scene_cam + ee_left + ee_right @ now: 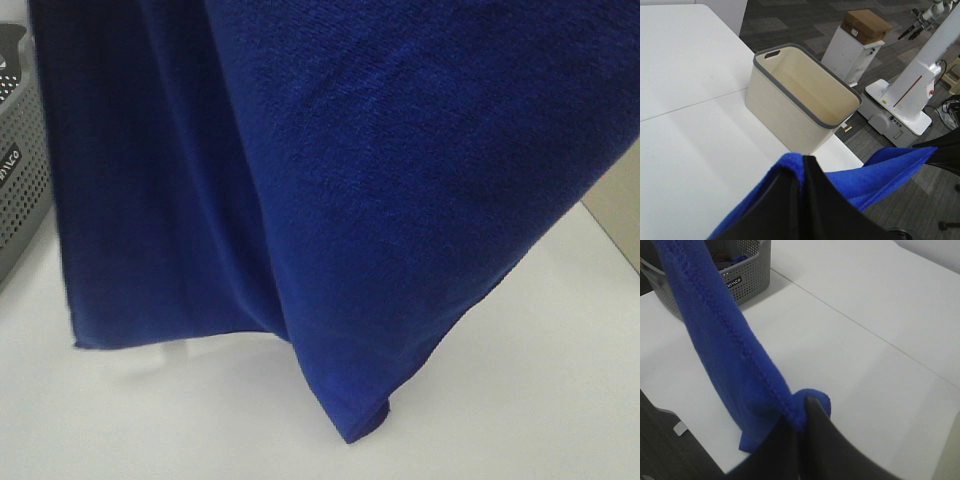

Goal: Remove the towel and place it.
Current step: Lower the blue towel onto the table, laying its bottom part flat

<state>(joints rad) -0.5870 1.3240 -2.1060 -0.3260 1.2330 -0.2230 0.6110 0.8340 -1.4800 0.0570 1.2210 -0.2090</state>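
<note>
Closest in: left claw [802, 167], fingers pressed together on a bunched fold of the towel [875, 175]. Right claw [800, 417] likewise clamped, pinching the stitched hem where it rolls over. Nothing else in either.

Towel: held up between the two claws, off the tabletop [500, 390]. It hangs as a broad blue curtain across most of the high view. One lower edge and a pointed lower corner come down close to the surface; touching or just clear, cannot tell. In the right wrist view the stitched edge runs away from the claw in a long line.

Handling, my read:
- Light, plush and wholly limp; it drapes under its own weight, with no stiffness to push against.
- The pile should grip well. Not slippery, nothing to break.
- Best hold is on the hem near the corners, where the stitching gives a thicker bite.
- A hold at two corners of one edge keeps it spread; a single mid-cloth pinch would let it bunch.
- The loose bottom may swing, drag or catch on a rim.

Further out: cream bin [790, 115] with a grey rim, nothing visible inside, at the tabletop's edge. Grey perforated basket [20, 170], dark items inside, only partly seen.

Farthest: floor, white robot base [905, 95], cardboard box [867, 25].
</note>
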